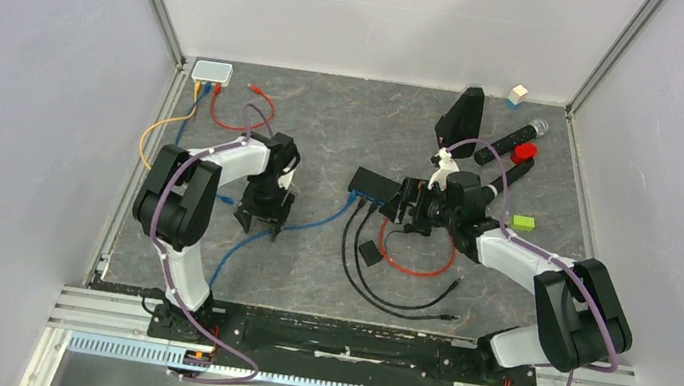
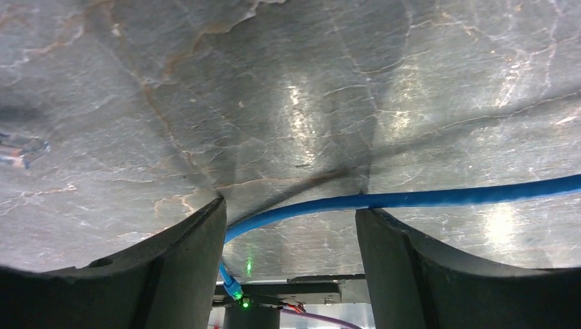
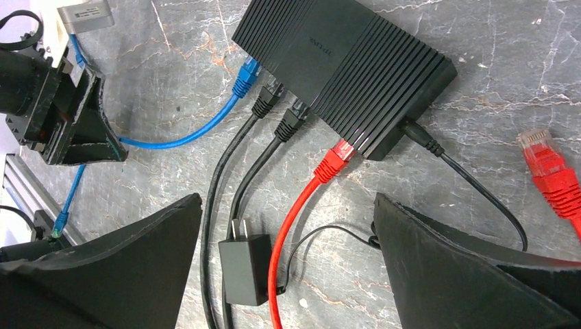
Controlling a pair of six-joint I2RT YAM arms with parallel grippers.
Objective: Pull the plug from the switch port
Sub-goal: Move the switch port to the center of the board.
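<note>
One red plug (image 3: 332,161) sits in the black switch (image 3: 349,62), just ahead of my wide-open right pincer (image 3: 288,202), which touches nothing. My left pincer (image 2: 291,207), open too, is over the blue cable (image 2: 445,199) on the table (image 2: 342,82).

From above, the right gripper (image 1: 409,205) covers the switch's (image 1: 373,183) right end and the red plug (image 3: 333,162). At the right wrist, the red cable (image 3: 284,240) leaves the bottom edge. The left wrist's blurred scrap (image 2: 20,149) cannot be identified.

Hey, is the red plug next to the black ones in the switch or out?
In. The red plug is seated in a port of the switch, right beside the black plugs.
</note>
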